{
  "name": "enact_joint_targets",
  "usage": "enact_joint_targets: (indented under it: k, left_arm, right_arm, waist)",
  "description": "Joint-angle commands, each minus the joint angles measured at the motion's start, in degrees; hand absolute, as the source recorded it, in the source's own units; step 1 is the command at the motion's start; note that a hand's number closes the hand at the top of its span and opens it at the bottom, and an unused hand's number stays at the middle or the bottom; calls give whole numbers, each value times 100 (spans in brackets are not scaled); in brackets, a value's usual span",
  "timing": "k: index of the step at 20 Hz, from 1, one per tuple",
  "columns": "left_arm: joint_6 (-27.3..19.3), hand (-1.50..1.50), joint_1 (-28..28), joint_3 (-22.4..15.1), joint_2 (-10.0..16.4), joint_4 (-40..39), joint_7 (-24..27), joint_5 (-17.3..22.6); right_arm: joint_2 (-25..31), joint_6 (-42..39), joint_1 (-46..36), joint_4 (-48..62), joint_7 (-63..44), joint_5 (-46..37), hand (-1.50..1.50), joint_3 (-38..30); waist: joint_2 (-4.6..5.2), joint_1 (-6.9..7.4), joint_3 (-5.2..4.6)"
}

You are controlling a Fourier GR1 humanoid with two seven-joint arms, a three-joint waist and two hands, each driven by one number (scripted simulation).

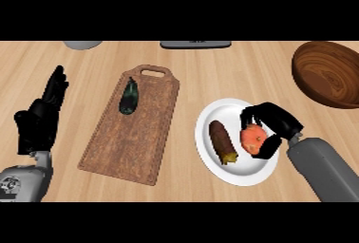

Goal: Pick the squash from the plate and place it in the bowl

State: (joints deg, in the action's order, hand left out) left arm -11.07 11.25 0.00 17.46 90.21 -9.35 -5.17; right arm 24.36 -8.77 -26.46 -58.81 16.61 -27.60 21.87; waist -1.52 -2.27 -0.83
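Squash (254, 140) – the orange one – was over the right side of the white plate (238, 176), with the right hand (279, 121) on it from the plate's outer side, fingers and thumb curled round it, so grasped. Couldn't tell if it was off the plate's surface. A brown oblong vegetable (222, 141) lay just beside it on the plate's left half, clear of the fingers; probably why the grasp was from the outside. Wooden bowl (329, 76) sat at the counter's (210, 61) far right corner, apart from the plate. My read of the next move: lift over the rim, carry far-right, release inside. Left hand (38, 118) rested by the counter's left edge, fingers straight and up, holding nothing. Cutting board (126, 142) with a dark green vegetable (129, 97) lay mid-counter – not in the path.
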Motion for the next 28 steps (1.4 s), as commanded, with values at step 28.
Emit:
enact_joint_targets:
  k: [28]
  left_arm:
    - [209,0,94,162,-110,145,46,-99]
  right_arm:
    - [94,2329,-571,-2034,-3861,-42,150,-3501]
  waist:
    - [168,256,88]
